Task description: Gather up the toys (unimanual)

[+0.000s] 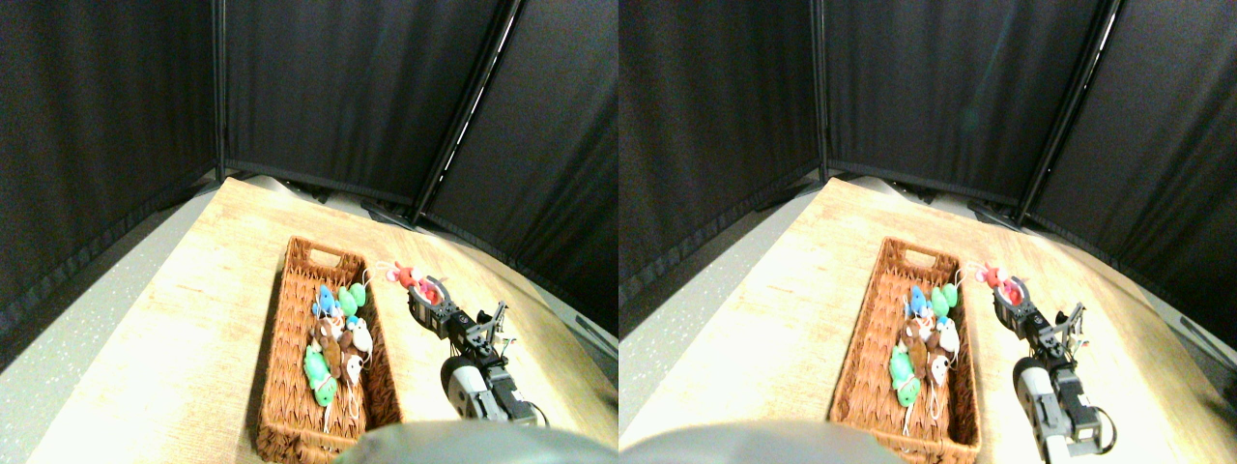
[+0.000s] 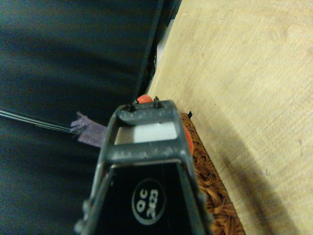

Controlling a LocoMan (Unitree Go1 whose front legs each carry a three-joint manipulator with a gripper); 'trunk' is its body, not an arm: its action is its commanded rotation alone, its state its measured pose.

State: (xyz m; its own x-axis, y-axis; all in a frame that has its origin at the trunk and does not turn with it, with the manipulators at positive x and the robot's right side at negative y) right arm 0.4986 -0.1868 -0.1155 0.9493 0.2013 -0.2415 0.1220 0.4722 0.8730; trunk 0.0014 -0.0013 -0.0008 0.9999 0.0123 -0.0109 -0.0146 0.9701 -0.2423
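Right gripper (image 1: 422, 290) is closed on the red toy (image 1: 408, 278), held above the table (image 1: 174, 338) just beside the basket (image 1: 290, 387), which already holds several toys (image 1: 333, 343). Risk: releasing here would drop it outside the rim.

No text, label, brand, number or sign can be read on the wicker basket (image 1: 290, 387), on the plush toys (image 1: 336, 338) lying in it, on the wooden tabletop (image 1: 174, 358), or on the black curtains (image 1: 338, 87) standing behind at twelve o'clock in the stereo pair view.
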